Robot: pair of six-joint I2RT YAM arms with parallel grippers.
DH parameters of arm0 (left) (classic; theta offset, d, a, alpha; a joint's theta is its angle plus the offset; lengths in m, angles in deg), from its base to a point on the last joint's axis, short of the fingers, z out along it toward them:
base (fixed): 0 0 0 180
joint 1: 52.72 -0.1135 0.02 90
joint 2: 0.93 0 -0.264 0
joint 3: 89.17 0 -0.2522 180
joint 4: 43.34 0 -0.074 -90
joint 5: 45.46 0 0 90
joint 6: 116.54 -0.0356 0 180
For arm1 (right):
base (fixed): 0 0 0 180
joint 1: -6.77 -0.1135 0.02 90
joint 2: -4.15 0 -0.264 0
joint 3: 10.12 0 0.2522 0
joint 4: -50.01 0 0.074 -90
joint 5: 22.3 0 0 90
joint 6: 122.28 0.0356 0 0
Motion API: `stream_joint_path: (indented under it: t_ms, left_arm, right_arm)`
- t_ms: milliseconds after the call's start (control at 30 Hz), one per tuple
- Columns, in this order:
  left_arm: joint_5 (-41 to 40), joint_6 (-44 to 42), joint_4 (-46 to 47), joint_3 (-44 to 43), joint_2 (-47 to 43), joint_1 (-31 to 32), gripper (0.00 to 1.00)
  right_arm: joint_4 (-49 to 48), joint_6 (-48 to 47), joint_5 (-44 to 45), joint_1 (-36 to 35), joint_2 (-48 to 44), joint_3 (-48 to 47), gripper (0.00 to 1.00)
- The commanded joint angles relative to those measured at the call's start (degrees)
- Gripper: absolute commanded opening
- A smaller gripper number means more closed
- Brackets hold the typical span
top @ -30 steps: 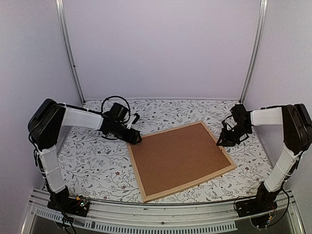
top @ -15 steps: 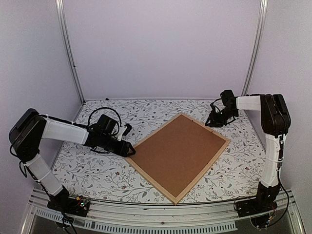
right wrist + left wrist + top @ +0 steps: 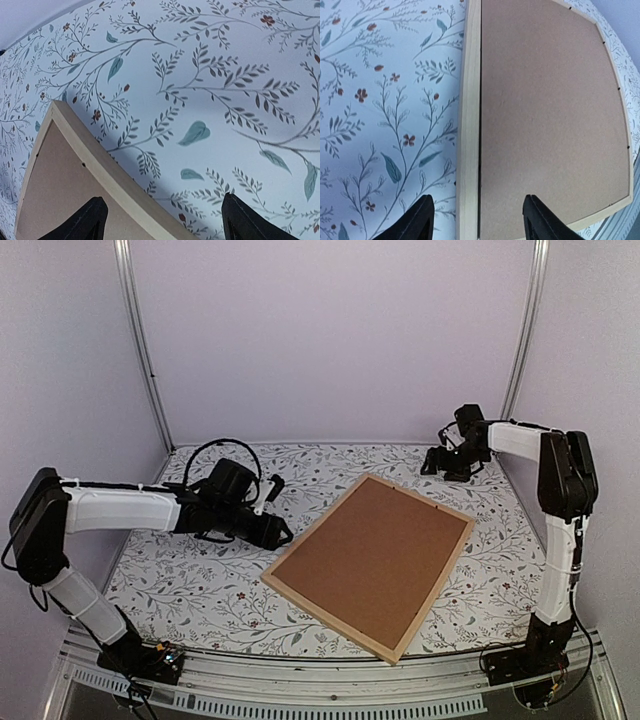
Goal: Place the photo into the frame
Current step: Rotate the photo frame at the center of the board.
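The frame [image 3: 327, 621] lies face down on the table [image 3: 180, 580], brown backing board [image 3: 375, 555] in it. I see no photo; maybe it is underneath. My left gripper [image 3: 283, 534] is apart at the frame's corner. My right gripper [image 3: 436, 464], apart and empty, has backed away, and the frame has turned.

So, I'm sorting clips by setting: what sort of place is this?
Probably a lab robot cell, not a home: a left arm and right arm bolted to a metal rail, bare pale walls with aluminium posts, and a floral-covered table holding a wooden frame.
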Motion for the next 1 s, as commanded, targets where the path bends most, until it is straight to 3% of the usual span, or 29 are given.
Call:
stream_joint_path:
  t_ms: [0,167,467,967]
  left_arm:
    - [-0.38,-2.17,-3.59,-7.81,5.39,0.11,0.64]
    - [4.40,-1.90,-7.38,-14.30,10.98,0.18,0.63]
    - [7.55,1.14,-8.70,-14.81,14.41,2.35,0.60]
    - [1.33,4.85,-10.12,-13.89,15.11,5.83,0.56]
  right_arm:
    - [0.83,2.23,3.69,0.11,-10.47,9.84,0.83]
    - [0.57,5.05,3.95,0.14,-20.70,23.25,0.85]
    - [-3.98,10.20,-2.12,0.09,-30.15,40.76,0.85]
    - [-10.49,12.94,-6.57,-1.40,-28.12,47.41,0.85]
